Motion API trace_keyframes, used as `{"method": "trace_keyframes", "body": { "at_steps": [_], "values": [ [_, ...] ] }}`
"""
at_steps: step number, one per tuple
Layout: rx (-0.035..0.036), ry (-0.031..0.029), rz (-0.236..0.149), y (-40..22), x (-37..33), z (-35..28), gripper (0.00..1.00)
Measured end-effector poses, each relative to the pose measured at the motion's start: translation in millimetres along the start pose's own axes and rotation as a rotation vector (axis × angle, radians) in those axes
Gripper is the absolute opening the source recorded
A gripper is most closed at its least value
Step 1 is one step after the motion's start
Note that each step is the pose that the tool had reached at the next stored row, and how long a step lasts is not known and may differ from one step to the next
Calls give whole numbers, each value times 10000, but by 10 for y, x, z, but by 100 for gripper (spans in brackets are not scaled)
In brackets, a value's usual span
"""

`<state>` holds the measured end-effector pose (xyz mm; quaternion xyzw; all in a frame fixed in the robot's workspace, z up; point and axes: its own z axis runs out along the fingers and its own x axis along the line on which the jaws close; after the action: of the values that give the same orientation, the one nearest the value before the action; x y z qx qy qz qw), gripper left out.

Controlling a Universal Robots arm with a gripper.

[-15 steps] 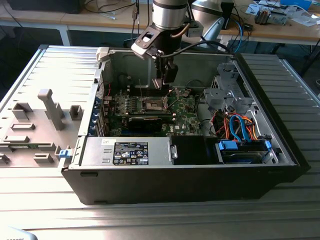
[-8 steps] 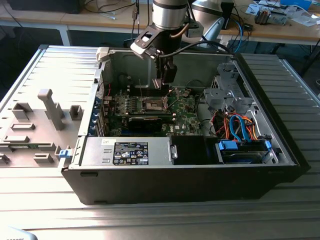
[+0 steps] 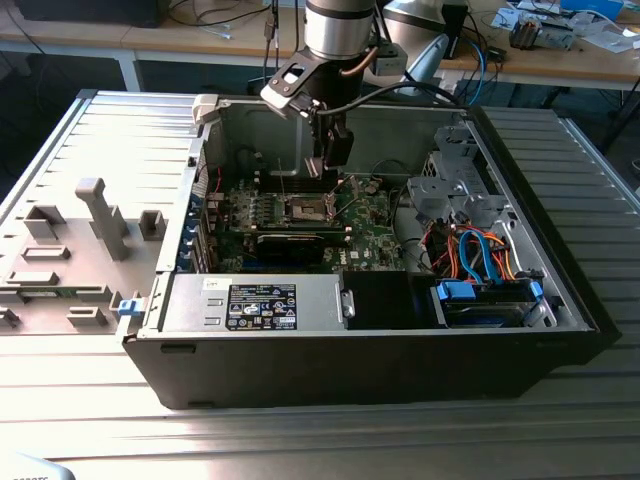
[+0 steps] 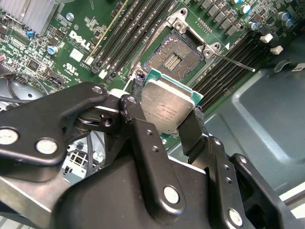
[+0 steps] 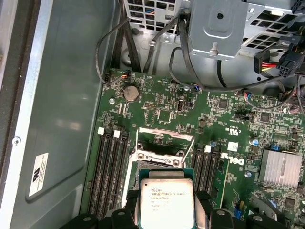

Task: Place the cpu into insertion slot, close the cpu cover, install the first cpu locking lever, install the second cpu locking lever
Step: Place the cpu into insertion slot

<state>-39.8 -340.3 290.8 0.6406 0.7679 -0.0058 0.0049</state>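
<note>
Second wrist view shows the claw [image 4: 167,102] clamped on the cpu [image 4: 163,109] near the open insertion slot [image 4: 175,56].

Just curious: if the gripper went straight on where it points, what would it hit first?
Probably the open slot or the board beside it; depth is unclear. The cpu it holds would touch first.

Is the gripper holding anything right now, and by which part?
Yes, the gripper holds the cpu, pinched by two opposite side edges between its fingers; it is not yet in the insertion slot.
</note>
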Motion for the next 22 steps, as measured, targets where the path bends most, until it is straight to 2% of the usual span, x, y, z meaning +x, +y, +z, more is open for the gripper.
{"method": "trace_keyframes", "body": {
  "at_steps": [13,17,22],
  "values": [
    [5,0,353,6,-1,7,54],
    [10,-2,644,6,-1,10,54],
    [19,-3,1203,6,-1,14,54]
  ]
}}
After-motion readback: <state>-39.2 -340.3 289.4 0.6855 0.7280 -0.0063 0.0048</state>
